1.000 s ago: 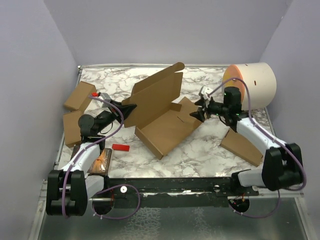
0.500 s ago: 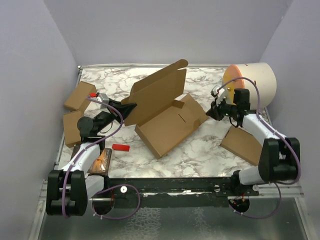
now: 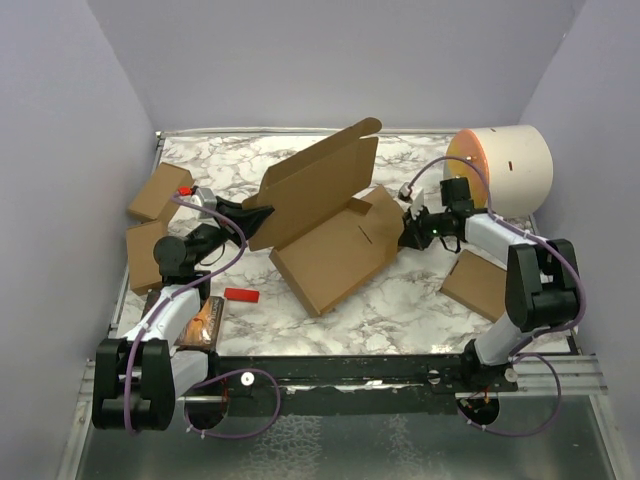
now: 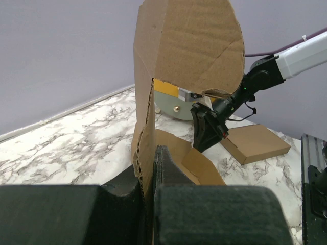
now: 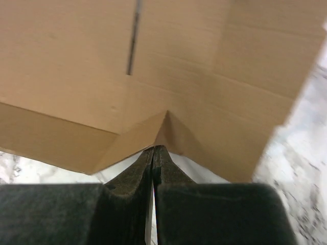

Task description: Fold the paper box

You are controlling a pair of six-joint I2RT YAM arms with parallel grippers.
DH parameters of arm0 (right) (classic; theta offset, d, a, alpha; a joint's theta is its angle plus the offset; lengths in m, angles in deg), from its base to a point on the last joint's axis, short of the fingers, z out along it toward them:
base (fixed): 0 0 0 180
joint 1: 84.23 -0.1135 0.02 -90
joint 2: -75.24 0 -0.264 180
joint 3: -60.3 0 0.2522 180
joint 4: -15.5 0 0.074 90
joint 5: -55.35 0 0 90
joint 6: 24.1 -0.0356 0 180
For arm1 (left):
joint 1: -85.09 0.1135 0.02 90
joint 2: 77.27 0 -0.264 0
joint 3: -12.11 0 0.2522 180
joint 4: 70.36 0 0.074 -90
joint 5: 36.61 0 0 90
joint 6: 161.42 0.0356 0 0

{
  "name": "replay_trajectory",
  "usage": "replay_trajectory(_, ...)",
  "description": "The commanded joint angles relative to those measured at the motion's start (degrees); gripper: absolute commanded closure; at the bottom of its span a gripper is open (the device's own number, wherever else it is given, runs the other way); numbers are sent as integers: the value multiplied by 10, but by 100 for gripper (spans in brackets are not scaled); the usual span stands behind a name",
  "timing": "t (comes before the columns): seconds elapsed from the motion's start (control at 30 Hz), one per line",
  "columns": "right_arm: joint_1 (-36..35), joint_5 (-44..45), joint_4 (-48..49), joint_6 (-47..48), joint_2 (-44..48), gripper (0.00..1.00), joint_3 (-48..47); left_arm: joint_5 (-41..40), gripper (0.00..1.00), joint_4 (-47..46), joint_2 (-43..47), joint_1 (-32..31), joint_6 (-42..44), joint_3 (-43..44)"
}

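The paper box lies open mid-table, its lid raised on edge. My left gripper is shut on the lid's left end; in the left wrist view the cardboard rises straight up from between the fingers of that gripper. My right gripper is shut with nothing between its fingers, its tips against the box's right side flap. In the right wrist view the closed tips of that gripper meet a crease at the flap's edge. The right gripper also shows in the left wrist view.
Two small cardboard boxes lie at the left edge, another at the right. A cream cylinder with an orange end stands at the back right. A red piece and an orange packet lie near the left arm.
My right gripper swung out to the right, then closed and came back left to the box's right flap. The left gripper kept its hold on the lid, which tilted slightly.
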Motion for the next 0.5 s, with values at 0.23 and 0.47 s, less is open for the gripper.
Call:
replay_trajectory(0.23, -78, -56, -57, 104, 2, 98, -7, 14, 100, -37, -10, -4, -8, -4)
replay_trajectory(0.47, -106, -64, -102, 202, 31, 98, 14, 11, 100, -32, -13, -4, -6, -4)
